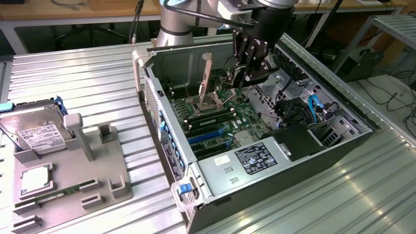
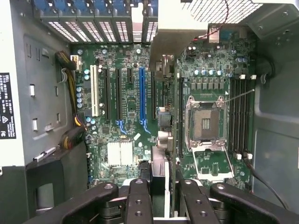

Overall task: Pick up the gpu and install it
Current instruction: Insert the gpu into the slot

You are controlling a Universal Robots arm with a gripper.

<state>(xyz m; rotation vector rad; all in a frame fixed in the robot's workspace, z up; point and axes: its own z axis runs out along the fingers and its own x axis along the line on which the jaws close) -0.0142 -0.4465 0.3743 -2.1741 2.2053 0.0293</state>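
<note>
the thin flat black rectangular gpu card with its silvery metal bracket hangs edge-on above the green motherboard inside the open dark metal computer case. it looks light, stiff and fragile, best held by its edges. the black gripper is clamped across the card's thin body.

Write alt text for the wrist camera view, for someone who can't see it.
The gripper holds the gpu edge-on above the motherboard inside an open computer case, with expansion slots to one side and the empty CPU socket to the other.
</note>
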